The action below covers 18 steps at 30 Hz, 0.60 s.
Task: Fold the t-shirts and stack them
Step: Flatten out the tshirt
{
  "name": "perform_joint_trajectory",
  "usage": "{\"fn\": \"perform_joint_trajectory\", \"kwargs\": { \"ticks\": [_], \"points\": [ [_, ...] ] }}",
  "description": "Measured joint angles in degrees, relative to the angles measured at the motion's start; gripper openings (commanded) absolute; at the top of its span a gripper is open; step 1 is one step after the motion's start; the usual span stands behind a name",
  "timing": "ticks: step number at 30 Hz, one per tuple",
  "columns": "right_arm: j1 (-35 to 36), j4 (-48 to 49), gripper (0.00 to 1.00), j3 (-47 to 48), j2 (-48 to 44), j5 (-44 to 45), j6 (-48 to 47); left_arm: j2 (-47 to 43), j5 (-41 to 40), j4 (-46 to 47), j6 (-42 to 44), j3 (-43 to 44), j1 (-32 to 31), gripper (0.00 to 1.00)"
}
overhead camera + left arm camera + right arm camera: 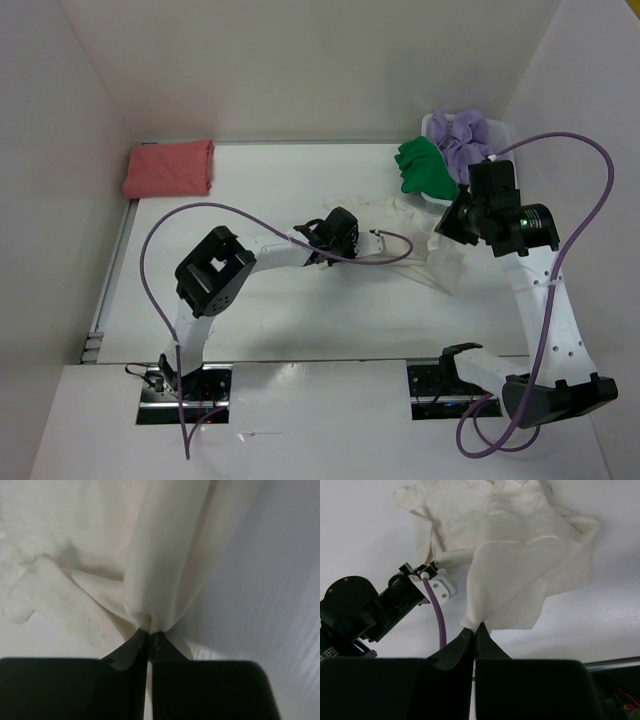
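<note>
Since left and right jaws are clamped on the cream-white shirt (pixel 515 580), draw them apart evenly to flatten it before folding.

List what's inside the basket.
A purple shirt fills the basket; a green shirt spills over its left rim. Anything under them is covered.

surface (pixel 330 320): white, matt, flat | left wall (pixel 50 200), far wall (pixel 300 70), right wall (pixel 590 100): plain white panels closing in the surface on three sides | metal rail (pixel 100 310): grey, running near to far along the surface's left edge | ledge (pixel 320 420): white, near side | light: even, shadows soft
</note>
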Motion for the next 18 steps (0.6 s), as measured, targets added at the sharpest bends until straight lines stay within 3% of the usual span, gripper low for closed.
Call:
{"fn": "perform_joint_trajectory", "kwargs": {
  "ticks": [4,9,13,18],
  "points": [
    [-0.3,0.0,0.00,0.0,-0.6,0.2,-0.4,-2.8,-0.8,-1.1,1.1,-2.9,0.9,0.00],
    [-0.7,-0.2,0.00,1.3,-1.4,1.6,-1.8,-18.6,-1.4,-14.1,1.5,-5.7,5.8,0.00],
    [-0.7,-0.1,0.00,2.3,-2.8,0.9,-3.5,-32.6,-4.7,-26.5,2.5,6.8,8.8,0.00],
    [-0.7,0.4,0.00,1.9,-3.8,-3.0,-4.9,-44.1,-8.7,-33.2,4.0,18.4,7.6,0.00]
  ]
}}
